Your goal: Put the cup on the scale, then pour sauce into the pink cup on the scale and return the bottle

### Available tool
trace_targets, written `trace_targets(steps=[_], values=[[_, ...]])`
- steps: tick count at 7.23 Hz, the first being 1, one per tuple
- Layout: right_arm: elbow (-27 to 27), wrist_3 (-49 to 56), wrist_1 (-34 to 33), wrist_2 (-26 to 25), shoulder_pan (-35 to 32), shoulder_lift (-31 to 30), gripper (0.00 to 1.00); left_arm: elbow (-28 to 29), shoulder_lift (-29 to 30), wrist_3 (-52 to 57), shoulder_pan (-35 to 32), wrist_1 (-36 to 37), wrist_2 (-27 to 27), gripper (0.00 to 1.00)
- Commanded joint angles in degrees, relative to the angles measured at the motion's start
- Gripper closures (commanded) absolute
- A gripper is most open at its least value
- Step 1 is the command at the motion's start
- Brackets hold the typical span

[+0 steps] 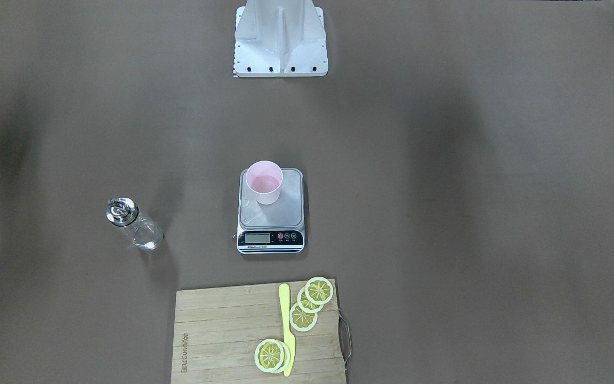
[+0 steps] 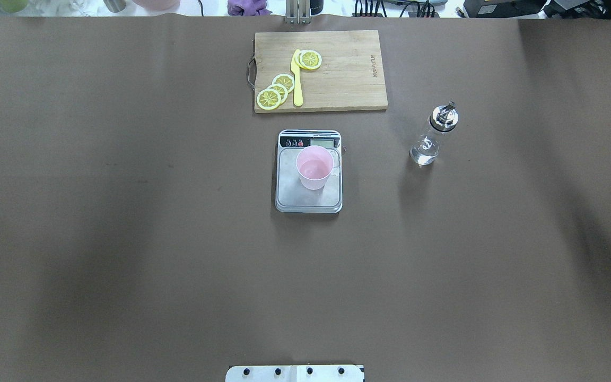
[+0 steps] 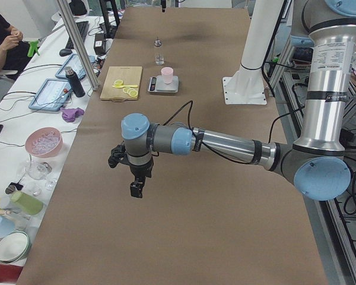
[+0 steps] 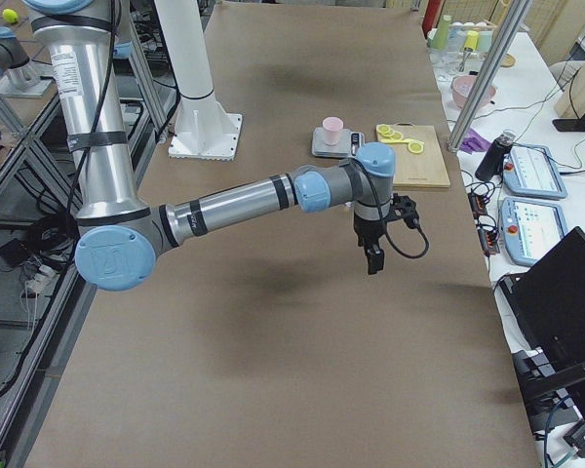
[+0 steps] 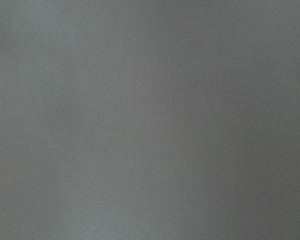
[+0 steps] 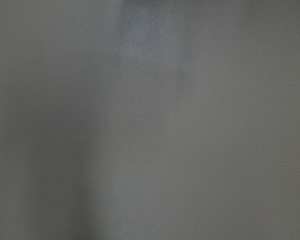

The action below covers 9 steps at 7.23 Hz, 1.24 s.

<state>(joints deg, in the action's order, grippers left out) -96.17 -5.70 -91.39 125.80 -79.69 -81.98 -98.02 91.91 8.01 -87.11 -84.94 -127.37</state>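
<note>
Cup stands upright near the middle of the scale, long axis vertical and mouth up, its pale pink wall tapering down to the steel platform. The scale's black display strip faces away from the robot. The bottle stands upright on the worktop, well apart from the scale on the robot's right, silver pourer cap on top. Beyond the scale lies a wooden cutting board carrying lemon slices and a yellow knife, whose length runs away from the robot.

Both arms hang over bare worktop well apart from all this. The left fingers and right fingers point down. Whether either pair is apart or together cannot be told. The wrist cameras show only blurred grey surface.
</note>
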Motion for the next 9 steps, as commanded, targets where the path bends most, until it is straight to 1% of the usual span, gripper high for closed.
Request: trace_targets(steps=[1,2,3,4,5,6,7,8,9], values=[[1.9,3.5,0.2,7.3,-3.9,-1.8,0.0,1.5,-0.8,1.1,-1.1,-0.1,-2.8,0.02],[1.6,9.9,0.0,7.1,-5.8,-3.5,0.0,4.7,0.1,1.6,-2.5,-0.7,-2.9,0.02],[1.1,12.3,-0.4,7.2,-8.2,-4.8,0.0,5.7,0.2,1.6,-2.6,-1.6,-3.0,0.02],[1.0,11.9,-1.0,7.6,-9.4,-5.4,0.0,5.8,-0.2,1.6,-3.2,-1.6,-4.1,0.02],[1.1,10.9,-7.9,10.2,-9.9,-4.4,0.0,6.4,-0.2,1.7,-3.8,-1.9,-4.8,0.02],[1.1,11.0,-12.3,12.7,-10.6,-2.7,0.0,6.7,0.0,1.7,-4.1,-1.9,-4.8,0.02],[1.2,11.0,-12.5,13.0,-10.7,-3.2,0.0,6.7,0.1,1.6,-4.1,-1.9,-4.8,0.02],[2.3,11.0,-11.8,14.7,-10.7,-4.9,0.0,6.6,-0.1,1.6,-4.2,-1.9,-4.8,0.02],[1.8,11.2,-11.5,15.6,-10.7,-5.0,0.0,6.4,-0.2,1.6,-4.2,-1.9,-4.9,0.02]])
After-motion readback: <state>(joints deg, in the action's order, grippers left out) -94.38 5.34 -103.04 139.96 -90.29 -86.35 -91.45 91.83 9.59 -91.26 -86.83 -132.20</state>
